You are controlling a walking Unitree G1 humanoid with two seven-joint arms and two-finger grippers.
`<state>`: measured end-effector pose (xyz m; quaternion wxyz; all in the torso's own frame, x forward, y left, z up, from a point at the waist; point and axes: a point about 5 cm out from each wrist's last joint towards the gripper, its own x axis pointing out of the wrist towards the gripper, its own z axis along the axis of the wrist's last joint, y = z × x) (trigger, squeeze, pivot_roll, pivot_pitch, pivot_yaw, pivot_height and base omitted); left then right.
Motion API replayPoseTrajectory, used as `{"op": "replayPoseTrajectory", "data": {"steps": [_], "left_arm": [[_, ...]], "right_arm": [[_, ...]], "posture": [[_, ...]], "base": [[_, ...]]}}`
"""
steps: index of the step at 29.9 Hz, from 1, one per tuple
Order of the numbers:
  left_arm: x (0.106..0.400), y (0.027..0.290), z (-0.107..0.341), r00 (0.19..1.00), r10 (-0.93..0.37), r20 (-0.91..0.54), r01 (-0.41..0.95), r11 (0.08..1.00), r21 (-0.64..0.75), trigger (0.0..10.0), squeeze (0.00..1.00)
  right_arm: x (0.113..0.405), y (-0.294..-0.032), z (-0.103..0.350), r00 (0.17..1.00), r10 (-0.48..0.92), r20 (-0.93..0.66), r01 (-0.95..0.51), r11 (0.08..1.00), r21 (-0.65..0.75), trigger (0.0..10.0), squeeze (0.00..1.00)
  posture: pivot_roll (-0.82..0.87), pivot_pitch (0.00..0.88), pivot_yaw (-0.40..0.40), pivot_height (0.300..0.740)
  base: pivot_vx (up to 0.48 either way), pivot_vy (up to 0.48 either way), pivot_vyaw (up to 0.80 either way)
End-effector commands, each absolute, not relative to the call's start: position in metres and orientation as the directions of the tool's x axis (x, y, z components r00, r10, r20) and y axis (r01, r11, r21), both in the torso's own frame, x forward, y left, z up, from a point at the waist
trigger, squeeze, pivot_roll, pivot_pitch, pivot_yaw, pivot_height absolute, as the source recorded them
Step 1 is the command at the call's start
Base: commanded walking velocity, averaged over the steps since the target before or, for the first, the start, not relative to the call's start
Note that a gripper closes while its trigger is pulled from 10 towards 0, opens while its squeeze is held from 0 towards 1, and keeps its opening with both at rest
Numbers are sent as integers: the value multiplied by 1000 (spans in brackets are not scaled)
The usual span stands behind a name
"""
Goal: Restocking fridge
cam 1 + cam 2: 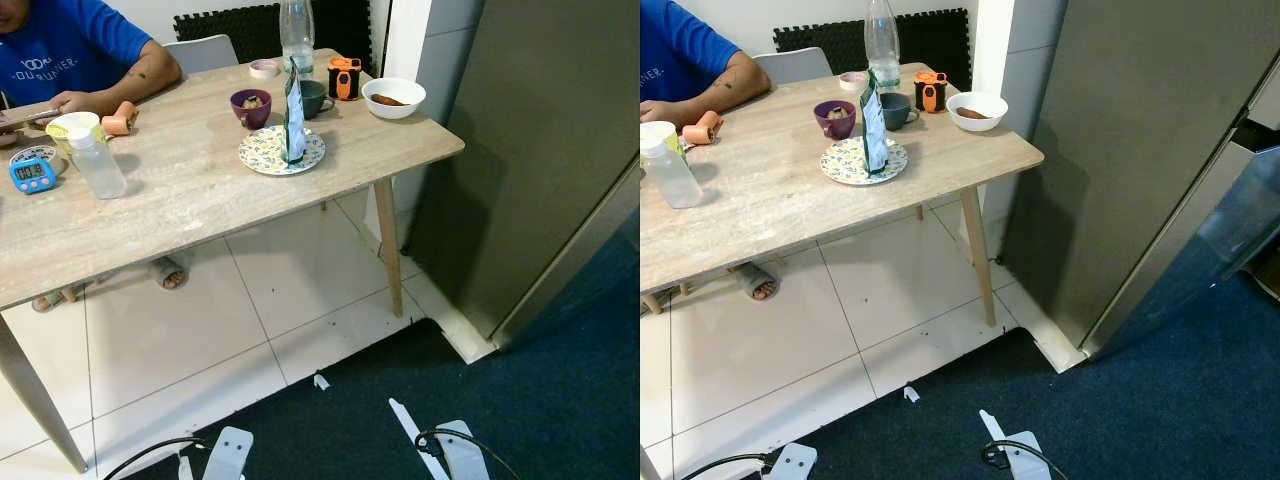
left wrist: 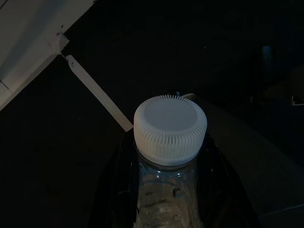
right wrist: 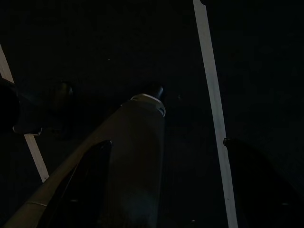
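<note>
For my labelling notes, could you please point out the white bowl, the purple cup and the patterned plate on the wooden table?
white bowl (image 1: 393,97): left eye view, on its rim.
purple cup (image 1: 250,110): left eye view, on its outer wall.
patterned plate (image 1: 262,152): left eye view, on its bare rim.

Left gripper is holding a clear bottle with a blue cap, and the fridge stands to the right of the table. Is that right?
Not quite: the cap is white, not blue, as the left wrist view shows. The left gripper does hold the clear bottle, and the fridge stands to the right of the table.
</note>
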<state>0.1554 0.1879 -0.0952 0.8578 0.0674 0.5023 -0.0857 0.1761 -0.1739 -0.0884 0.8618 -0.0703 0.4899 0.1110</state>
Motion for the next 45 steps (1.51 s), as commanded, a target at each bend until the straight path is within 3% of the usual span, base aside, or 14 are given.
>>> {"op": "replayPoseTrajectory", "data": {"steps": [1,45], "left_arm": [[140,165,-103,421,-174,-890,255,965,-68,10000,0],[138,166,-104,421,-164,-892,208,975,-82,10000,0]], "right_arm": [[166,-177,-93,464,113,-879,-252,968,-9,10000,0],[166,-178,-93,468,106,-877,-232,973,-7,10000,0]], "posture": [[-23,109,-36,740],[-23,117,-35,740]], "base": [[0,0,0],[0,0,0]]}}
